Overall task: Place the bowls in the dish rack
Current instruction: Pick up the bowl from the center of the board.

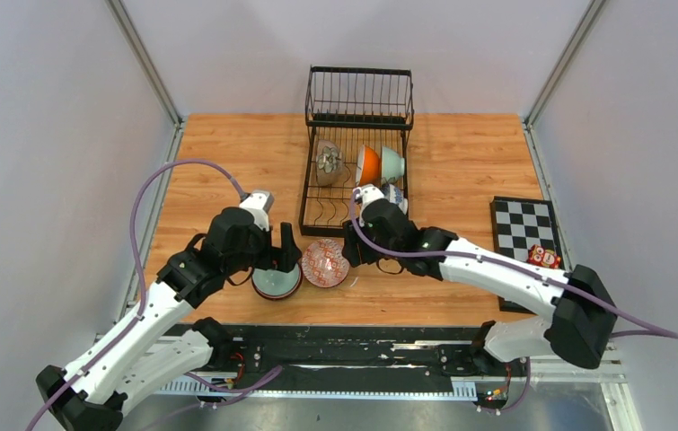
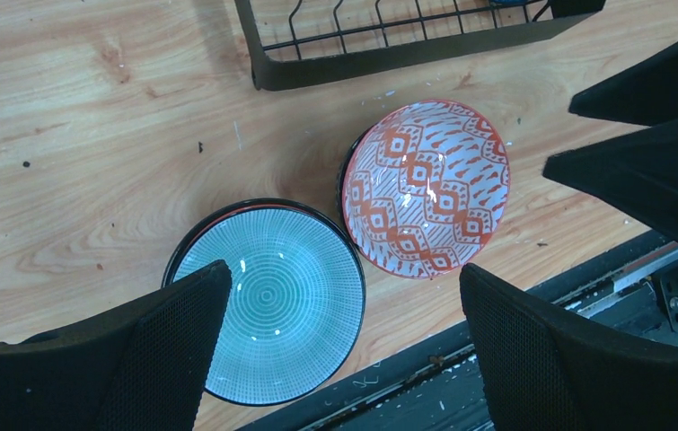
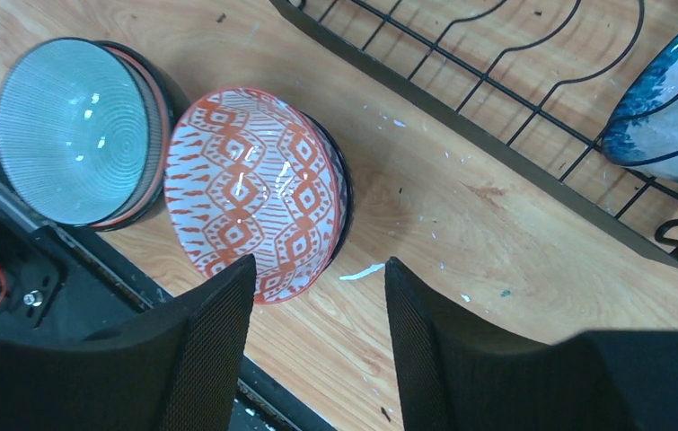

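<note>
Crowding is the hazard we see at the near edge of the tabletop (image 1: 227,162), where both arms converge on two stacks of bowls lying side by side, touching or nearly so. The left end effector (image 2: 344,274) hangs wide open over the teal bowl (image 2: 268,296), holding nothing. The right end effector (image 3: 319,263) stands with its jaws part-way apart at the right side of the red-patterned bowl (image 2: 425,184), with nothing clamped between them.

We judge that the arms could knock together in so tight a space, or that a finger could nudge one stack into the other and send it toward the near edge. The red-patterned bowl appears tilted, and a pinch on its glazed rim could slip. At the dish rack (image 1: 359,94), on the far side, the right half is already full, so a careless placement could jar the bowls standing there.

We count more than six bowls: two stacks on the tabletop and four in the rack. Those four are a grey patterned bowl (image 1: 329,162) at left, an orange bowl (image 1: 367,165) and a pale green bowl (image 1: 392,162) together at right, and a blue-and-white bowl (image 3: 667,117) nearer. We also count one rack, two end effectors, one checkered board (image 1: 523,224) at right and one small red object (image 1: 543,257) on it.
</note>
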